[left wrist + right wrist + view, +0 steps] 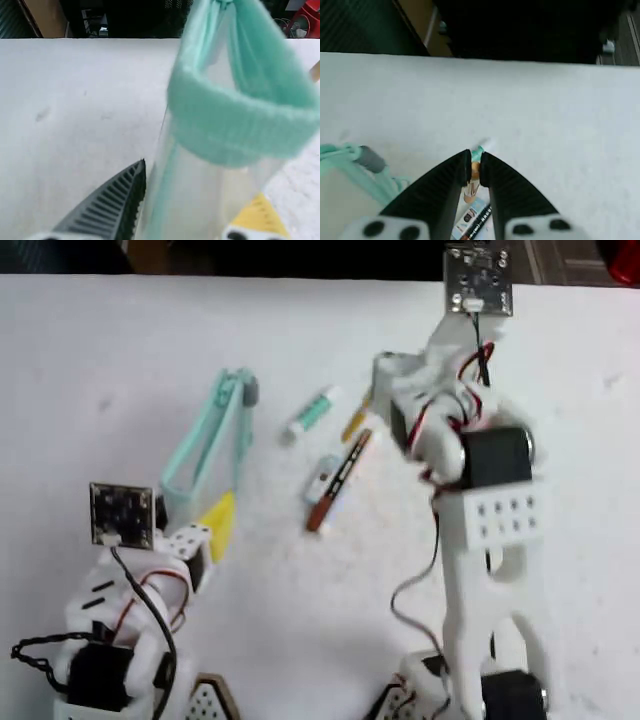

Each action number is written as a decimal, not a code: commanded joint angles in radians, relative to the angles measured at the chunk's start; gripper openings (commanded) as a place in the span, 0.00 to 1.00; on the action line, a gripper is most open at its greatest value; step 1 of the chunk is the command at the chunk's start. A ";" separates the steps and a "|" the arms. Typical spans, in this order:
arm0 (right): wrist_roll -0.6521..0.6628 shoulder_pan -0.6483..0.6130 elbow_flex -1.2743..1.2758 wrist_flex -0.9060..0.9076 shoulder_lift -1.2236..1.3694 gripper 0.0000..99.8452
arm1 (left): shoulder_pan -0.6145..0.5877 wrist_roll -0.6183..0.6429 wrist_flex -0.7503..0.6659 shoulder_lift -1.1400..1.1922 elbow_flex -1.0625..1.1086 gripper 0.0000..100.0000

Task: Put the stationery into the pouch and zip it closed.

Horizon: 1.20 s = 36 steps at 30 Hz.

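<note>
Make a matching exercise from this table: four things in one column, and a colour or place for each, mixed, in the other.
1 pouch
2 brown pen
3 small tube
4 right tool

A white and green
B closed around an orange pencil
C mint trim, clear walls
D beside a blue and white item

Pairs: 1C, 2D, 3A, 4B

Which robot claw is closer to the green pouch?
Left. The left gripper is at the pouch's near end; the right gripper is off to its side, above the loose stationery.
</note>
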 commanded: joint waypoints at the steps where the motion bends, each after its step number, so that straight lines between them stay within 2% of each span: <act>1: 0.061 -0.101 -0.107 -0.002 -0.088 0.02 | 0.013 0.012 -0.015 0.008 -0.002 0.24; 7: 0.081 -0.231 -0.390 0.042 -0.096 0.02 | 0.013 0.012 -0.015 0.008 -0.002 0.24; 18: 0.081 -0.460 -0.890 0.223 0.091 0.02 | 0.013 0.012 -0.015 0.008 -0.002 0.24; 26: 0.080 -0.530 -0.971 0.111 0.232 0.02 | 0.097 0.006 -0.015 0.008 0.025 0.24; 32: 0.077 -0.555 -0.965 0.053 0.298 0.02 | 0.101 0.006 -0.017 0.008 0.023 0.24; 36: 0.075 -0.549 -0.964 0.088 0.334 0.02 | 0.097 0.006 -0.017 0.008 0.020 0.24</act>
